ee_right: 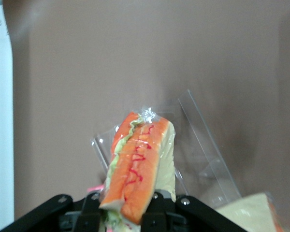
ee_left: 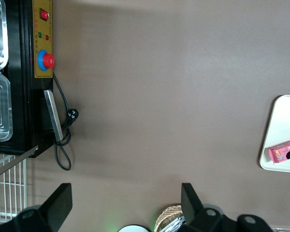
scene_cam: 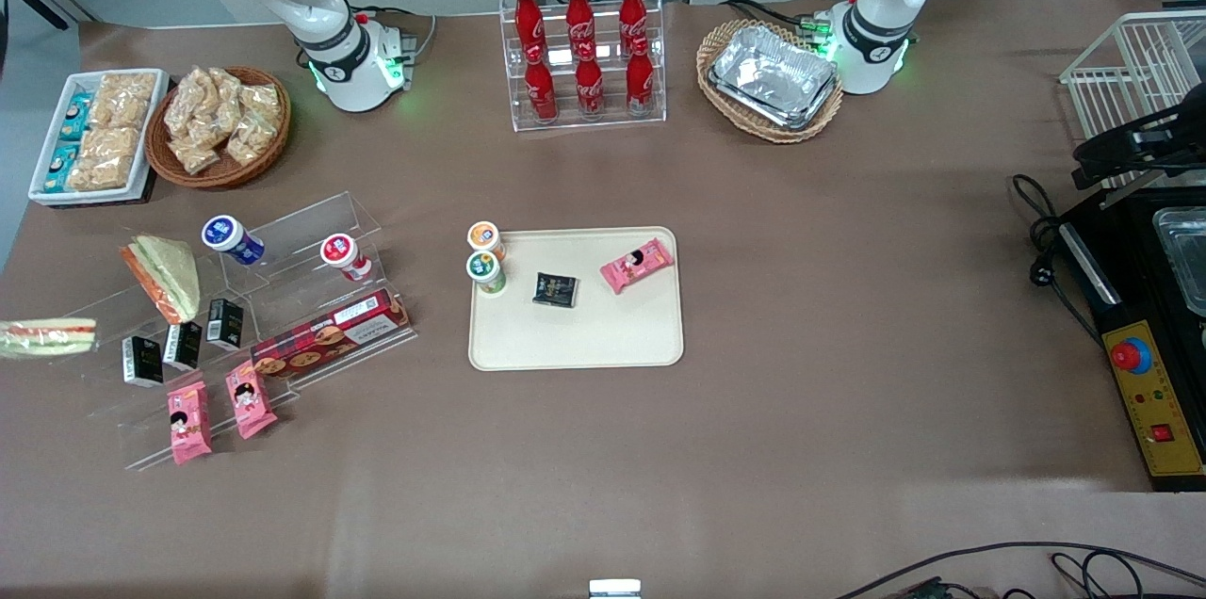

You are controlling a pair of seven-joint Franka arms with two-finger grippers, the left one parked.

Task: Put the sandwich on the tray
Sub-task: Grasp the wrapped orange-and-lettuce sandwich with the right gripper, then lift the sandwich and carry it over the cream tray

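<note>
Right wrist view: the claw point(ee_right: 128, 212) is closed to a narrow gap on the near end of the long plastic-wrapped sandwich point(ee_right: 137, 169). Its orange-red face and green filling edge point away from the claw. The pads themselves are hidden by the wrapper. In the front view the claw is out of frame, and the sandwich point(scene_cam: 47, 336) shows at the working arm's end of the brown counter point(scene_cam: 848, 345).

A clear acrylic display stand point(ee_right: 203, 145) lies under the claw. A triangular wrapped sandwich with a pale greenish face point(ee_right: 246, 212) sits just beside the claw.

The large cream-beige rectangular plastic tray point(scene_cam: 575, 345) lies well apart from the claw, toward the parked arm's end. It carries a pink snack packet point(scene_cam: 638, 265), a small black packet point(scene_cam: 555, 289) and two small round cups point(scene_cam: 486, 270).
</note>
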